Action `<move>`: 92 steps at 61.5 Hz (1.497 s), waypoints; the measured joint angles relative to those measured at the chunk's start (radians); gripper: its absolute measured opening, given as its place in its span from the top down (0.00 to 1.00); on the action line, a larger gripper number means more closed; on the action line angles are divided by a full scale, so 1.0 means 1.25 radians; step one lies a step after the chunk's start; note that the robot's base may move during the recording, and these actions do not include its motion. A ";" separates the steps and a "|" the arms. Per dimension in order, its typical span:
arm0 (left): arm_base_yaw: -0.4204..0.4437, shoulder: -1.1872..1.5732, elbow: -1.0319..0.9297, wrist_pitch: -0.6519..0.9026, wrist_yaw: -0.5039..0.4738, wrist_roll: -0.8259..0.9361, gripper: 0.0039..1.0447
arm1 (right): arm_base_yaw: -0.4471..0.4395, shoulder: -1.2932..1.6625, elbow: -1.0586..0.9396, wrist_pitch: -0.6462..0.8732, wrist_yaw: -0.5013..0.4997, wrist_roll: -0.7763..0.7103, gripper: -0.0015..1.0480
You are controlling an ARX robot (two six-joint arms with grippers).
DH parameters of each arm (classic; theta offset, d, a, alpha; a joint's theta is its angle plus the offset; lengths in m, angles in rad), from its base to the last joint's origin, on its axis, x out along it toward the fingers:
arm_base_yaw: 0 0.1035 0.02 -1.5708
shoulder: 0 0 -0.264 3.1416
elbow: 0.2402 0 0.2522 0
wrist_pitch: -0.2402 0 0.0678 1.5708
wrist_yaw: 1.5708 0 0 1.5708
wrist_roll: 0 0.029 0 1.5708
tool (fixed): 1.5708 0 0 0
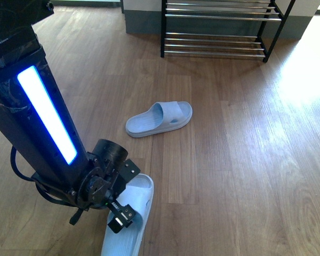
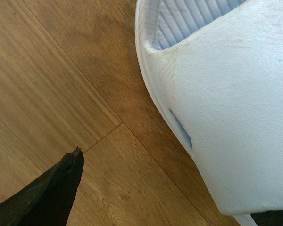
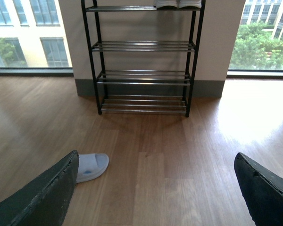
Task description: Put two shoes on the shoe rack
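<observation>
One slide [image 1: 141, 194]: sits between left gripper's [image 1: 120, 214] spread fingers [image 2: 56, 193], long axis roughly toward shoe rack [image 1: 218, 50]
right gripper [image 3: 153, 202]: fingers spread, empty, farther off

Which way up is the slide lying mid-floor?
Upright: the slide rests sole-down on the floor, strap on top, footbed showing.

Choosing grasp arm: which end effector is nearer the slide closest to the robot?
Left. The left end effector is right at that slide, straddling its strap. The right end effector is off it, open, facing the shoe rack.
</observation>
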 joint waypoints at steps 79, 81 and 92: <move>0.146 -0.761 -0.524 0.116 -0.291 -0.128 0.99 | 0.000 0.000 0.000 0.000 0.000 0.000 0.09; 0.145 -0.819 -0.558 0.101 -0.297 -0.139 0.99 | 0.000 0.000 0.000 0.000 0.000 0.000 0.09; 0.108 -1.185 -0.716 -0.014 -0.380 -0.220 0.99 | 0.000 0.000 0.000 0.000 0.000 0.000 0.09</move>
